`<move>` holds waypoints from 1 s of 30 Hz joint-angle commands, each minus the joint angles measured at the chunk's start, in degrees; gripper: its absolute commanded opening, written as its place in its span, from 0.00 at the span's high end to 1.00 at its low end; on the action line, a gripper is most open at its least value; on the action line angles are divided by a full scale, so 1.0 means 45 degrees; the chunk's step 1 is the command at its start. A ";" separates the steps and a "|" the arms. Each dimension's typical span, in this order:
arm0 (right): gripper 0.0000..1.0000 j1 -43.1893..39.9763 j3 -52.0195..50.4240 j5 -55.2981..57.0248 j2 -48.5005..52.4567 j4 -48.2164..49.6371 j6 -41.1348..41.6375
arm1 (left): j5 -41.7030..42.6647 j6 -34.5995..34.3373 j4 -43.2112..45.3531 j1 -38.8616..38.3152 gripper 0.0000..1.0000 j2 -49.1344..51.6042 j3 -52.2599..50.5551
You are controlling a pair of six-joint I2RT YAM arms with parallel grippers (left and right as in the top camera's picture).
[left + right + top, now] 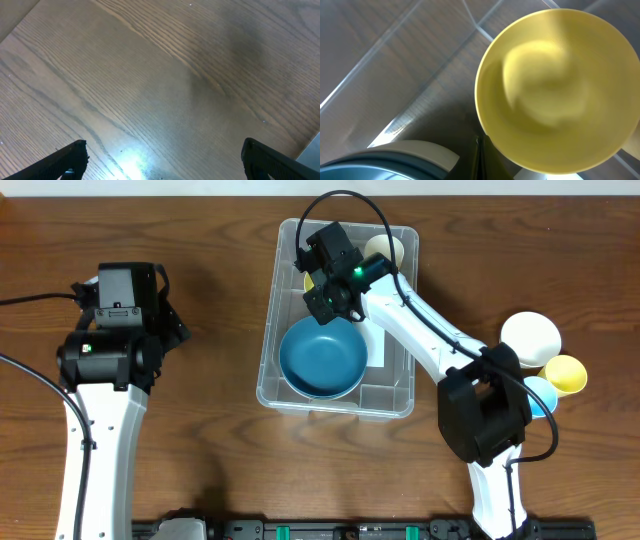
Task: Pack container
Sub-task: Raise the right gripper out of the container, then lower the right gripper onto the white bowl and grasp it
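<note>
The container (268, 370) sits mid-table, its white label (378, 348) too small to read. Inside it, the right gripper (479, 160) is pressed together at the yellow bowl (555, 90) rim. The left gripper (165, 152) is spread wide, far left.

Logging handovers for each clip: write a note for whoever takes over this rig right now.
Left pincer: open, empty, over the wooden table.
Right pincer: shut, apparently on the rim of a round yellow bowl, inside the large clear plastic container.
Done: big round blue bowl is in the container.
Left: release the yellow bowl; pack the white bowl, yellow cup and light-blue cup waiting on the right.
</note>
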 commanded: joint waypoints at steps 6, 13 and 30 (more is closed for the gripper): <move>0.99 -0.0981 0.0121 0.1962 -0.1778 -0.0738 0.0865 | -0.0262 0.0073 -0.0034 0.0044 0.02 -0.0078 0.0019; 0.99 -0.3235 0.0121 0.2501 -0.3818 -0.2934 0.2560 | -0.0262 0.0073 -0.0034 0.0044 0.02 -0.0078 0.0019; 0.44 -0.8820 -0.2268 0.2497 -0.4498 -0.4323 0.3492 | -0.0262 0.0073 -0.0034 0.0044 0.02 -0.0078 0.0019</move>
